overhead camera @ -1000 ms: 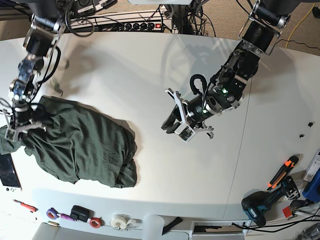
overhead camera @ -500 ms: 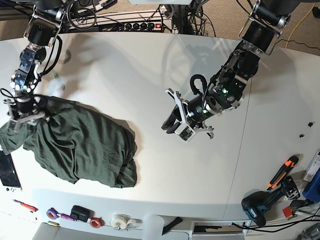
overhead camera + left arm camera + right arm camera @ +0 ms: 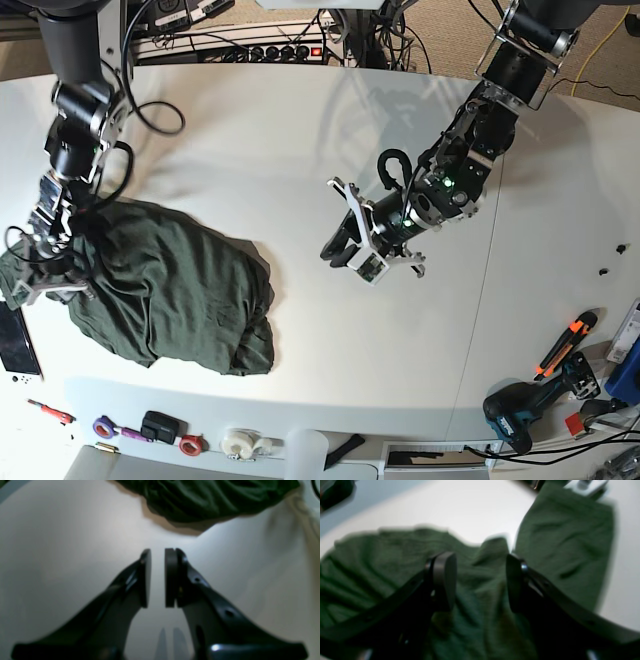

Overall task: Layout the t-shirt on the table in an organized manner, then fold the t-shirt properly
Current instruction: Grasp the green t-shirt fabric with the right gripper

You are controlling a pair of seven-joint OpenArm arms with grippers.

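One dark olive-green short-sleeved t-shirt (image 3: 170,290) of soft, plain fabric lies bunched and heavily wrinkled on the large smooth white table (image 3: 260,150), with no print or label readable on it. One flatter panel spreads out just beyond the right tool (image 3: 481,580), while deep folds pile up below and to that tool's left side. No writing can be read anywhere in these views.

The right tool hangs directly over the crumpled cloth near the shirt's outer edge, its two dark pads spread wide with only fabric showing between them; nothing is pinched, so it is released. Its arm drops steeply from above, wrist bent downward toward the shirt.

The left tool (image 3: 158,577) hovers above bare table, well apart from the shirt, whose rumpled edge lies ahead of its tips. Its pads stand parallel with a narrow gap and grip nothing. That arm reaches in from the far corner, elbow bent, tool angled low toward the garment.
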